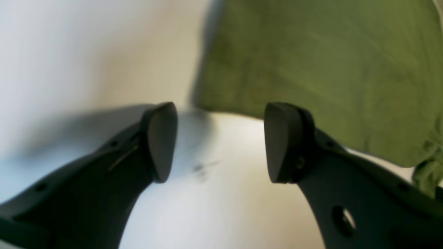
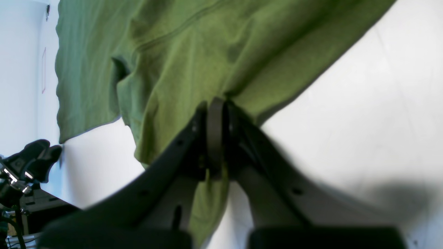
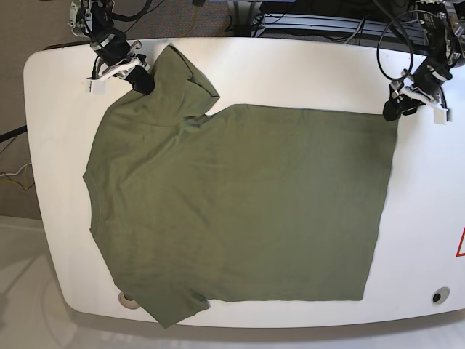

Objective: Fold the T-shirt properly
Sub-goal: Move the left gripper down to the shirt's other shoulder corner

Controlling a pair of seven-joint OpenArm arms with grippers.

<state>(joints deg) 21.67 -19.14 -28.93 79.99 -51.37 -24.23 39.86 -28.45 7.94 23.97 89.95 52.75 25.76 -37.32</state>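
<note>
The olive-green T-shirt [image 3: 240,203] lies spread flat on the white table [image 3: 305,73], neck to the left and hem to the right in the base view. My right gripper [image 3: 142,78] is at the far left sleeve and is shut on its fabric. In the right wrist view the jaws of that gripper [image 2: 216,114] pinch a fold of the T-shirt [image 2: 180,52]. My left gripper [image 3: 392,109] sits at the far right hem corner. Seen from the left wrist, it [image 1: 219,141] is open over bare table, with the T-shirt [image 1: 311,62] just beyond its fingertips.
Cables and equipment [image 3: 312,18] crowd the far edge behind the table. A red triangle mark [image 3: 461,243] lies at the right edge. Small round holes [image 3: 437,297] sit near the front corners. The near sleeve [image 3: 171,309] reaches the table's front edge.
</note>
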